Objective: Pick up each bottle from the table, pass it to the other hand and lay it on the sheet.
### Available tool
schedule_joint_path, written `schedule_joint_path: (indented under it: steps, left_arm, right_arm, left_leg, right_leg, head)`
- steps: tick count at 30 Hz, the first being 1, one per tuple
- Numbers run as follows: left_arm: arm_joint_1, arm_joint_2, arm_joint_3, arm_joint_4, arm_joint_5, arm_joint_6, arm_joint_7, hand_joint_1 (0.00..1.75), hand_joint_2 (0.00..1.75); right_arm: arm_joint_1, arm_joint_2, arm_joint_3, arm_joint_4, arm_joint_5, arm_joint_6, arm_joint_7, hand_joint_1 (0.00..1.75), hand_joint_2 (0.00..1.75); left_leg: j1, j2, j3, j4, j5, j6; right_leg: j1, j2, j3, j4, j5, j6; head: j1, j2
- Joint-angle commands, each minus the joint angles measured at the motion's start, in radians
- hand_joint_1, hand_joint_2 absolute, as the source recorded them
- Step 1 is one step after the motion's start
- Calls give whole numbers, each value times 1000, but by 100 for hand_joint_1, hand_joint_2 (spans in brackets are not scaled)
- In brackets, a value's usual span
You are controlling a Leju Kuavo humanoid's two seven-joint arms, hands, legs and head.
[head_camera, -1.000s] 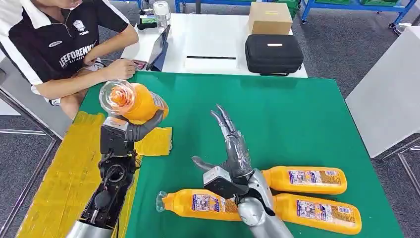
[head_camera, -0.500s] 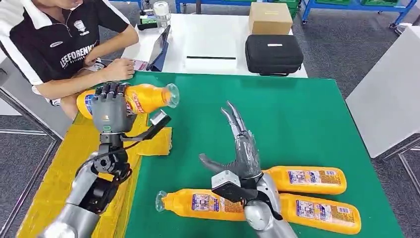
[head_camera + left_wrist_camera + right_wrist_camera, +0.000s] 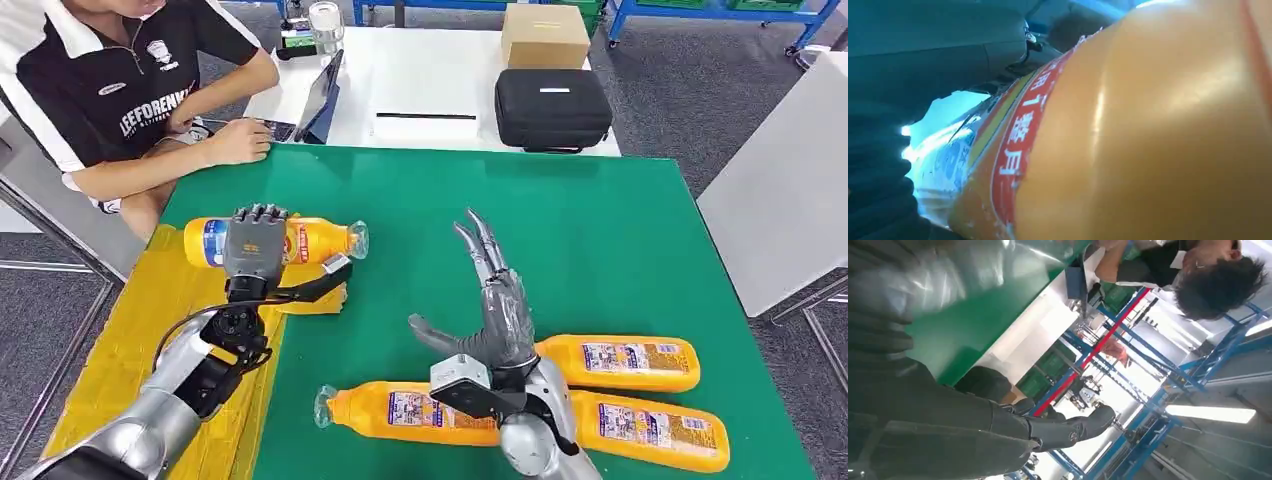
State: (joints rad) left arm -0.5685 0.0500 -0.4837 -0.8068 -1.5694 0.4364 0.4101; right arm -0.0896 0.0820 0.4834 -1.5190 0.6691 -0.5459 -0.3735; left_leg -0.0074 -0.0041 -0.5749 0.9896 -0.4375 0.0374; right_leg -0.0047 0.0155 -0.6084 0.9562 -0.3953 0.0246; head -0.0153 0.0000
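Note:
My left hand (image 3: 252, 250) grips an orange bottle (image 3: 318, 240) lying level, cap to the right, over the far end of the yellow sheet (image 3: 140, 340). Up close, the left wrist view has that bottle (image 3: 1128, 140) with its red-edged label. My right hand (image 3: 492, 300) is raised over the green table (image 3: 580, 230), fingers spread and empty, thumb out to the left; its thumb (image 3: 1068, 427) appears in the right wrist view. Three more orange bottles lie on the table near me: one (image 3: 400, 410) left of my right forearm and two (image 3: 620, 362) (image 3: 650, 430) to its right.
A person in a black shirt (image 3: 110, 90) sits at the table's far left corner, hand by a tablet (image 3: 322, 95). A white table behind holds a black case (image 3: 552, 106) and a cardboard box (image 3: 543, 36). A grey table (image 3: 790, 180) stands at right.
My left hand has turned the bottle from pointing toward the camera to lying level, then lowered it toward the sheet. My right hand shifted slightly right, staying spread.

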Motion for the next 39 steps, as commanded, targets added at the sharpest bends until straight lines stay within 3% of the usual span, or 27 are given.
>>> schedule_joint_path:
  steps: [1, 7, 8, 9, 14, 16, 20, 21, 26, 33, 35, 39]
  left_arm:
    - [-60, -13, 25, 122, -1, -80, 27, 175, 175]
    - [-43, -12, 70, 123, -1, -137, 49, 171, 175]
    - [-40, -13, 70, 120, -1, -132, 50, 28, 175]
    - [-33, -21, 85, 118, -1, -129, 32, 0, 175]
    - [-1, -76, 216, 99, 9, -97, -117, 0, 175]
    - [14, -100, 289, 90, 93, -65, -232, 0, 175]
    - [26, -127, 364, 74, 184, -41, -330, 0, 175]
    - [35, -137, 396, 57, 240, -47, -385, 0, 175]
    - [51, -152, 442, 14, 348, -82, -464, 0, 175]
    - [70, -171, 492, -38, 572, -123, -619, 0, 175]
    - [102, -172, 517, -102, 754, -167, -715, 0, 175]
    - [142, -158, 507, -184, 858, -169, -719, 0, 175]
  right_arm:
    - [-8, -11, -26, -6, 16, 16, 17, 0, 175]
    - [-16, -7, -18, -4, 47, 42, 43, 0, 175]
    - [-16, -7, -17, -4, 48, 44, 44, 0, 175]
    - [-18, -7, -18, -3, 51, 50, 49, 0, 175]
    - [-28, -8, -14, 14, 84, 84, 69, 0, 175]
    - [-40, -20, 5, 27, 173, 126, 114, 0, 175]
    - [-55, -29, 34, 33, 286, 210, 183, 0, 175]
    - [-54, -39, 60, 12, 391, 215, 207, 0, 175]
    - [-53, -76, 110, -60, 402, 315, 192, 0, 175]
    - [-72, -156, 172, -91, 302, 440, 96, 0, 175]
    - [-70, -201, 199, -118, 281, 499, 72, 0, 175]
    - [-55, -290, 234, -128, 288, 584, 55, 0, 175]
  left_leg:
    - [1, -2, 2, 0, -1, -2]
    - [1, 0, 5, 0, -3, -3]
    - [0, 0, 3, 0, -2, -2]
    - [1, 0, 5, 0, -3, -3]
    - [1, 0, 3, 0, -2, -2]
    - [0, 0, 3, 0, -2, -2]
    - [1, 0, 5, 0, -3, -2]
    - [1, 1, 7, 0, -4, -3]
    - [1, 0, 4, 1, -3, -3]
    - [1, 0, 2, 0, -1, -1]
    - [1, 0, 5, 1, -3, -2]
    - [1, 1, 6, 0, -4, -2]
  right_leg:
    - [1, -3, 2, 0, -1, 0]
    - [1, -2, 6, 0, -3, -1]
    - [0, -2, 3, 0, -2, 0]
    - [1, -2, 6, 0, -3, -1]
    - [0, -1, 4, 0, -1, 0]
    - [0, -1, 4, 0, -1, 0]
    - [0, -1, 5, 0, -2, 0]
    - [1, -1, 7, 0, -3, 0]
    - [0, -1, 4, 1, -3, 0]
    - [0, -1, 2, 0, -1, 0]
    - [1, -1, 5, 0, -3, 0]
    - [1, -1, 7, -1, -3, 0]
  head:
    - [0, 0]
    - [0, 0]
    - [0, 0]
    - [0, 0]
    - [0, 0]
    - [0, 0]
    - [0, 0]
    - [0, 0]
    - [0, 0]
    - [0, 0]
    - [0, 0]
    - [0, 0]
